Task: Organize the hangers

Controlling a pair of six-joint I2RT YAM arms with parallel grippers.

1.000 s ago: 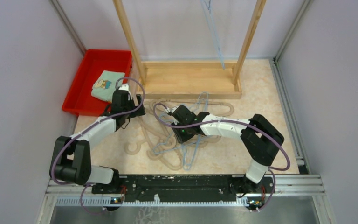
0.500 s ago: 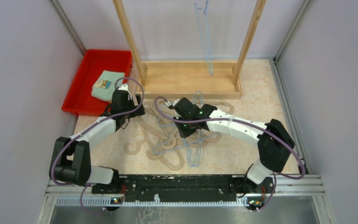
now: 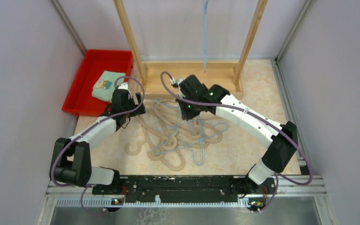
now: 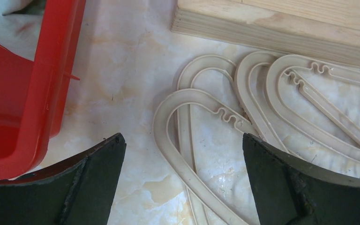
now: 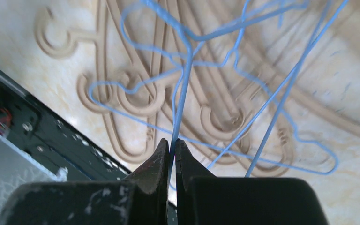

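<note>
Robot lab test cell: plain grey wall panels [image 3: 23,70], alu rail [image 3: 309,186], left arm [image 3: 98,129] & right arm [image 3: 248,122] bolted at marbled tabletop [image 3: 262,89] edge.

The left arm [image 3: 96,132] and right arm [image 3: 249,123] are white-shelled with black joints, looping purple cables [image 3: 162,76], and matte black fingers [image 4: 96,185].

Wooden rack [image 3: 130,40]: top is cut off by the overhead view's upper edge.
Hanging blue hanger [image 3: 206,37]: hook is cut off likewise.
Beige hangers [image 3: 134,149]: partly hidden beneath the right arm.
Blue wire hanger [image 5: 183,84]: sharp where pinched by the right gripper [image 5: 172,145].
Red tray [image 4: 23,93]: cut off at the left-wrist view's left edge.
</note>
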